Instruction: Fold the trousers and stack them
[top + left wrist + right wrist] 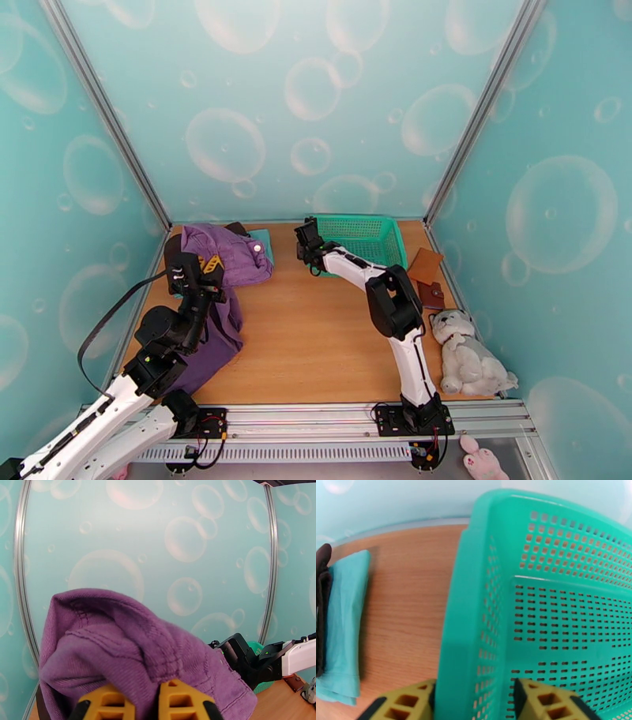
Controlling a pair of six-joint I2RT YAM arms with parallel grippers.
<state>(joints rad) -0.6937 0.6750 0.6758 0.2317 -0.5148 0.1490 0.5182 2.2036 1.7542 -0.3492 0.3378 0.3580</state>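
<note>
You're mid-fold: your left gripper (145,704) is clamped on the purple trousers (237,253) heaped in the table's (316,339) far-left corner, your right gripper (474,702) straddles the green basket's (466,598) wall, grip unclear, so next shift the basket to the right.

The trousers (118,649) are soft purple cloth, matt, with a fine ribbed weave and raised seams. The basket (482,598) is smooth green plastic with a slight gloss, punched all over with slots — the table (410,598) under it is smooth, matt wood grain. The folded teal cloth (343,618) looks thin and faintly creased, the corner posts (104,110) pale brushed metal.
</note>
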